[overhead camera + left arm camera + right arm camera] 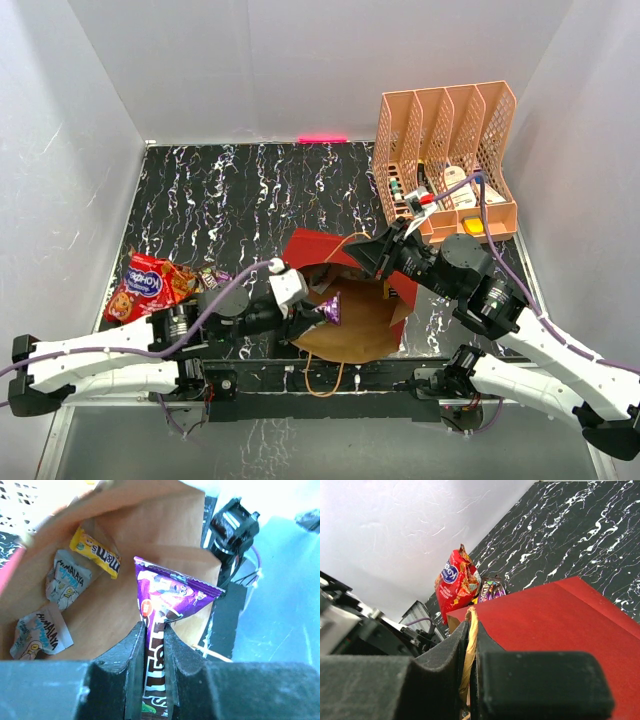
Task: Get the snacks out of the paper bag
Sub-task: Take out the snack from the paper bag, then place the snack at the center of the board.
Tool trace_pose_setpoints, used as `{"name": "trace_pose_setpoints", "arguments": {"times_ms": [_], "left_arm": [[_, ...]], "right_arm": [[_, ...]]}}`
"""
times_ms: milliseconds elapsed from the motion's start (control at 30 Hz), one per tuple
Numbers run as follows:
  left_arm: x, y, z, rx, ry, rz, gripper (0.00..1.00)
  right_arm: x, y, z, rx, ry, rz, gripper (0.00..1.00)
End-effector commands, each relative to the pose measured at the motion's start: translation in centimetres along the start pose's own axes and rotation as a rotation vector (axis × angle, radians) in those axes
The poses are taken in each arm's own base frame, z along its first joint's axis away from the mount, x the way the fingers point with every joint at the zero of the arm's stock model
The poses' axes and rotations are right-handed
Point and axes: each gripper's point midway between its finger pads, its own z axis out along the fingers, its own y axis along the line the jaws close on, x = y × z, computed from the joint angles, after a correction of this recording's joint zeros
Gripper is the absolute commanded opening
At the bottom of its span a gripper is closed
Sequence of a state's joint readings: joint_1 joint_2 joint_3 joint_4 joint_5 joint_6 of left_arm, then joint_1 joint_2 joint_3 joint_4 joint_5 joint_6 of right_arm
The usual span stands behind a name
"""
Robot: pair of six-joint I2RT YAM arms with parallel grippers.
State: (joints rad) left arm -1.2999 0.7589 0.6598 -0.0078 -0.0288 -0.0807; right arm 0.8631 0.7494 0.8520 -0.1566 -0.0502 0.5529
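Step in hand: One snack is partway out. The left gripper is clamped on a purple packet at the mouth of the paper bag, which lies on its side on the table.
Right arm: The right gripper pinches the far cord handle of the paper bag, apparently holding the mouth open.
Already out: A red crinkly bag and small packets lie on the table to the left of the paper bag, well clear of it.
Next move, as judged: Draw the purple packet clear of the rim, carry it left toward the red crinkly bag and release it. Then reach back in, with the handle kept pinched.
Left wrist view only: It looks inside the paper bag. A yellow packet and two silver packets lie against the brown lining, deeper than the purple packet. The overhead view barely shows them.
Right wrist view only: A tan strip sits tight between the closed fingers. It is the cord handle.
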Motion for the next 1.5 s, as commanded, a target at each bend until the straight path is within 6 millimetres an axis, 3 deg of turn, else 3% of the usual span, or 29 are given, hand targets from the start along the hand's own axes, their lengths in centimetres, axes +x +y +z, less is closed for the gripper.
{"name": "trace_pose_setpoints", "arguments": {"times_ms": [0,267,400,533,633,767,933,1067,1233,1467], "left_arm": [[-3.9,0.6,-2.3,-0.085,0.009,-0.133,0.0],[-13.1,4.0,-3.5,-0.286,-0.092,-0.011,0.0],[-16.7,8.4,-4.8,-0.553,-0.175,0.058,0.0],[-18.5,12.4,-5.2,-0.812,-0.154,0.125,0.0],[-18.0,16.4,-4.9,-0.911,-0.075,0.09,0.0],[-14.2,21.4,-5.1,-0.993,0.046,0.006,0.0],[-6.7,24.5,-7.0,-1.076,0.161,-0.186,0.0],[-0.1,24.5,-9.2,-1.161,0.222,-0.385,0.0],[7.2,22.9,-10.4,-1.225,0.296,-0.544,0.0],[13.3,21.4,-9.0,-1.203,0.356,-0.688,0.0]], "right_arm": [[-1.3,0.5,-0.1,-0.018,-0.059,0.004,0.07],[-1.0,0.4,-0.4,-0.015,-0.05,0.009,0.07],[-1.1,0.3,-0.6,-0.006,-0.053,0.008,0.07],[-1.2,0.2,-0.7,0.003,-0.055,0.006,0.07],[-1.3,0.2,-0.6,0.004,-0.054,0.003,0.07],[-1.4,0.2,-0.5,0.007,-0.051,0.0,0.07],[-1.8,0.2,-0.6,0.016,-0.058,-0.007,0.07],[-1.9,0.0,-0.7,0.028,-0.063,-0.02,0.07],[-1.6,-0.1,-0.3,0.027,-0.051,-0.024,0.07],[-1.1,0.1,-0.2,0.007,-0.044,-0.008,0.07]]}}
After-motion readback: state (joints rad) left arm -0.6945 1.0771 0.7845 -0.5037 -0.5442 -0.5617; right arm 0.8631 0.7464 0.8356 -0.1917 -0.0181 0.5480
